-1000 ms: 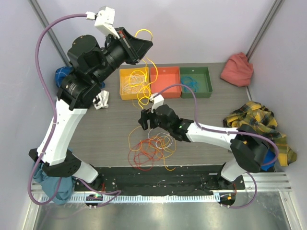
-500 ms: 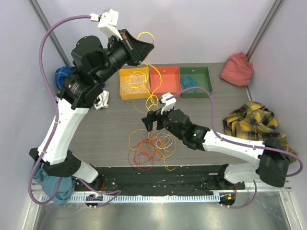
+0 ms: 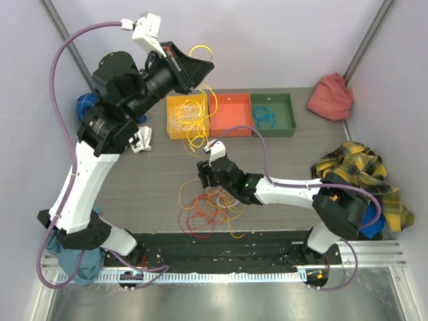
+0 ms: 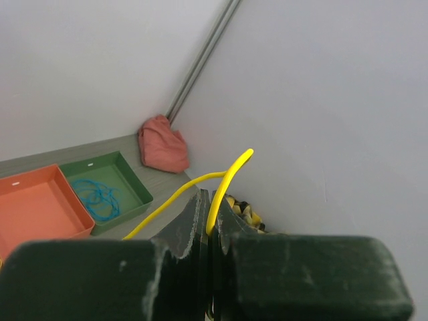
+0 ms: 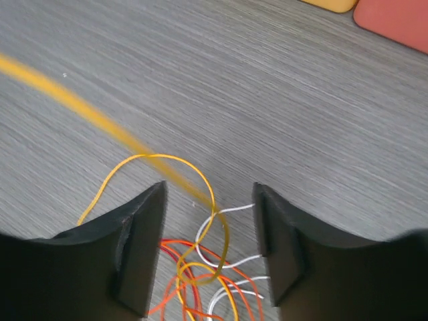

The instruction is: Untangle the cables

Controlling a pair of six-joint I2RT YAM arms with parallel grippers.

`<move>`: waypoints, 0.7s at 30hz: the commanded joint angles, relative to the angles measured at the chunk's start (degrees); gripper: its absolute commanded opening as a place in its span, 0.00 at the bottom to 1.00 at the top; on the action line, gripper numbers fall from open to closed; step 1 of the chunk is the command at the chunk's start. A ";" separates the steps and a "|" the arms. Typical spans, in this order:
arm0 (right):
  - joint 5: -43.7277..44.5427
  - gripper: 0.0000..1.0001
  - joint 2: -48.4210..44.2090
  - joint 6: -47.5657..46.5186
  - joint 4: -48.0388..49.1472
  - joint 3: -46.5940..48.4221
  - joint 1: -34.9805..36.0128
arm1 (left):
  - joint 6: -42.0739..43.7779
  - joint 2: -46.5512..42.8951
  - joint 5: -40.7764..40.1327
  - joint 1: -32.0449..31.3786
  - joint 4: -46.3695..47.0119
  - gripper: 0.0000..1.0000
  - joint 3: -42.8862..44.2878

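Observation:
My left gripper is raised high above the trays and shut on a yellow cable. That cable loops above the fingers and hangs down toward the table; in the left wrist view it stands pinched between the closed fingertips. A tangle of red, orange, yellow and white cables lies on the table near the front. My right gripper hovers open just behind the tangle. In its wrist view a yellow loop, white cable and orange strands lie between the open fingers, untouched.
A yellow tray holding cables, an orange tray and a green tray with a blue cable stand in a row at the back. A red cloth and a plaid cloth lie right. A white object lies left.
My right arm swung out and came back, ending slightly lower over the tangle; its jaws widened, then narrowed somewhat. The left gripper keeps the yellow cable held high, hardly shifted.

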 commanded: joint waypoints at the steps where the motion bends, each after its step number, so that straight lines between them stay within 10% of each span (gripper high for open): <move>1: 0.36 0.50 -0.18 0.68 2.90 2.53 -0.94 | -0.10 -3.45 1.09 0.04 2.11 0.00 -1.13; 5: 2.63 0.01 -6.15 2.18 2.13 -0.11 -0.94 | 1.83 -4.24 -1.72 0.04 1.67 0.00 -2.54; 21: 31.11 0.01 -49.84 -3.53 -30.04 19.20 -0.94 | 11.94 1.91 -21.41 3.73 -1.67 0.00 -1.92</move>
